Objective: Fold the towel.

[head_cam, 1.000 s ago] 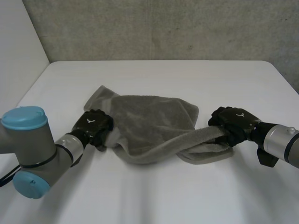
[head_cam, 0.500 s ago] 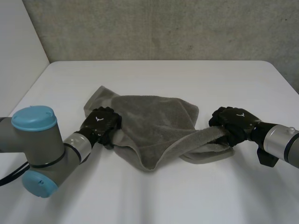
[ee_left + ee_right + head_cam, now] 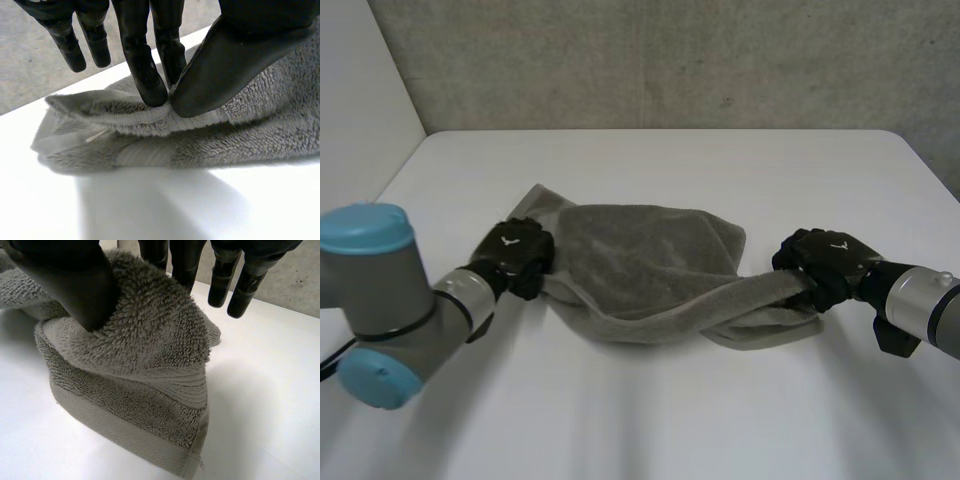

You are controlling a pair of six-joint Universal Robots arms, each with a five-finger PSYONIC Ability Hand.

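Two robot hands grip one grey towel point(image 3: 650, 255) that lies bunched on the white tabletop point(image 3: 660, 410). The left robot hand point(image 3: 515, 255) sits at the towel's left edge, where a loose flap of cloth spreads out just beyond it. The right robot hand point(image 3: 825, 265) is at the towel's right end, closed on a rope-like roll of cloth that runs slantwise along the towel's near side, back toward the left.

From the left wrist, the left robot hand point(image 3: 235, 50) pinches the towel's point(image 3: 240, 140) stitched hem between its thumb and fingers point(image 3: 145, 70). The pinched edge stands above a lower layer of the same cloth, which rests on the tabletop point(image 3: 150, 210). Other fingers of this robot hand hang straight, clear of the towel.

From the right wrist, the right robot hand point(image 3: 70, 280) has its thumb pressed into a thick, shaggy fold of the towel point(image 3: 145, 360), with fingers point(image 3: 185, 260) going down behind the fold, so the cloth is clamped between them. Two more fingers point straight out past the towel. Below the fold, a hemmed corner of the towel touches the tabletop point(image 3: 260, 390).

Grey arm joints reach in on both sides of the towel, the left arm point(image 3: 370, 290) with light-blue caps and the right arm point(image 3: 920, 305) beside the towel's right end. Beyond the towel's far side, a rough grey wall point(image 3: 670, 60) rises behind the tabletop.
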